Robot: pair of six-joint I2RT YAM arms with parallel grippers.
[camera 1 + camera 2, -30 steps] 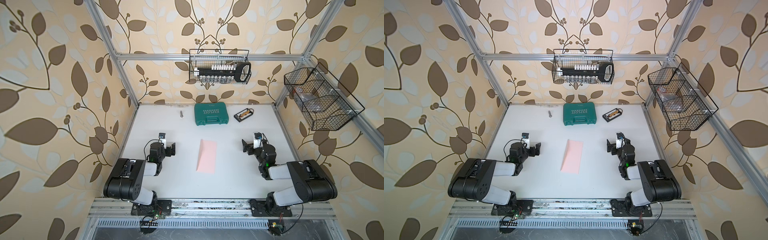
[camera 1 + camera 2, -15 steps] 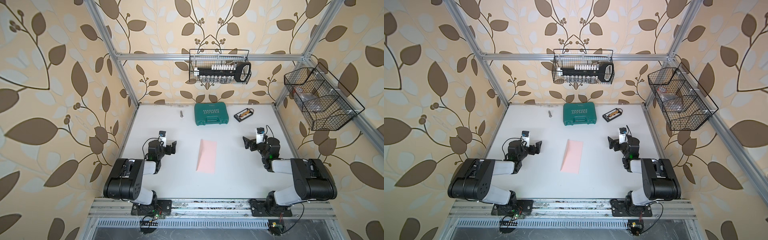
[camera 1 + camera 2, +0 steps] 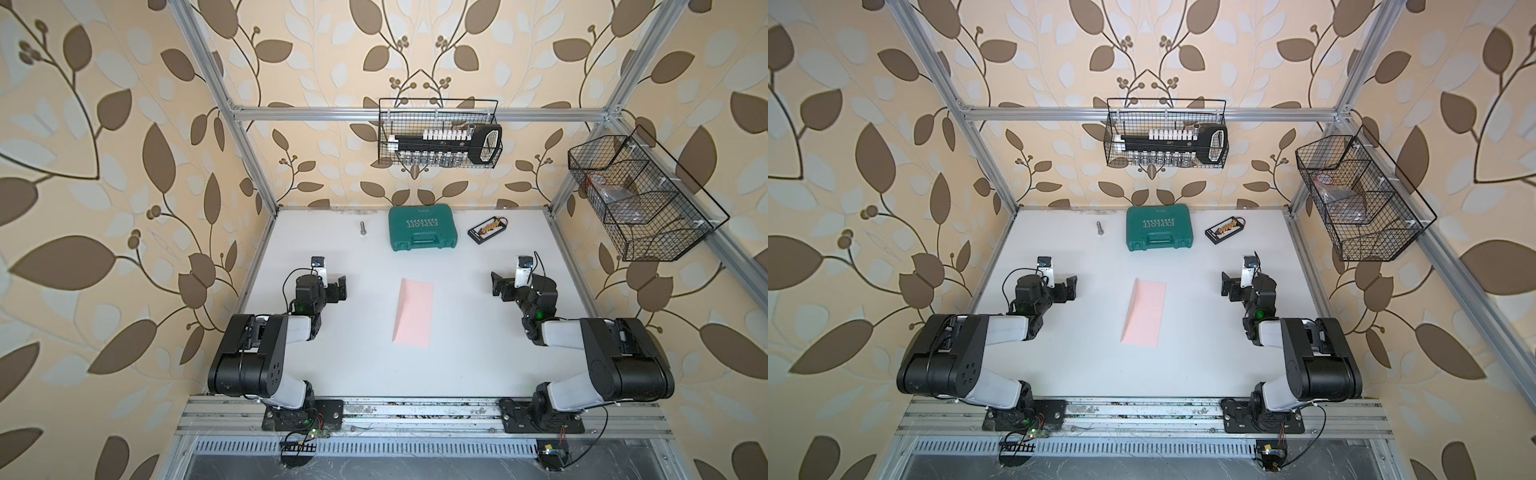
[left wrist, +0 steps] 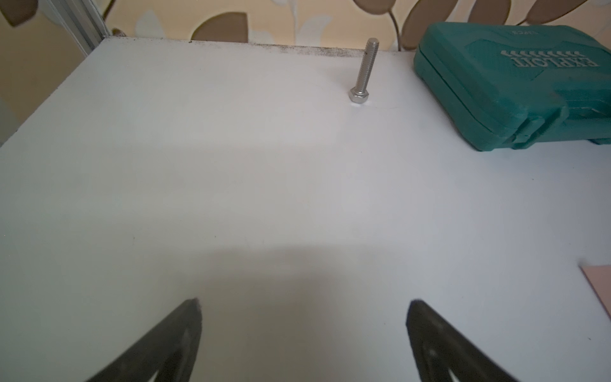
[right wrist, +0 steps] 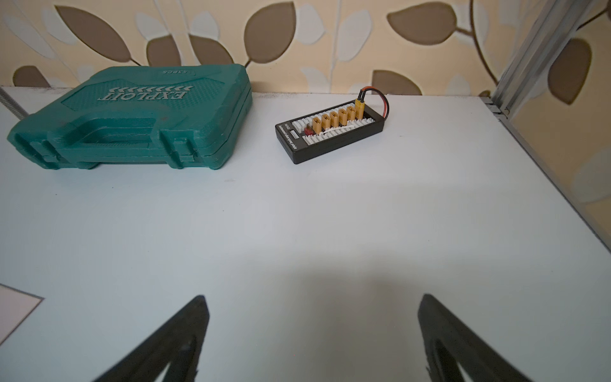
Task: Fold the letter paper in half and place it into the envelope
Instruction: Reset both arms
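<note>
Envelope (image 3: 413,313): flat, unmoved, midway between both arms.
Letter paper: unseen; presumably already inside the envelope.
Left gripper (image 3: 341,287): jaws apart, empty, well clear of the envelope.
Right gripper (image 3: 496,286): jaws apart, empty; arm slightly resettled, clear of the envelope.

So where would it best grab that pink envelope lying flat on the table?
Likely a long edge of the envelope, approached low from the side: it lies flat on the table, so nothing stands up to pinch from above.

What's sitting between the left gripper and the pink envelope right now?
Nothing: only bare white table separates the left gripper from the envelope, as both top views show.
</note>
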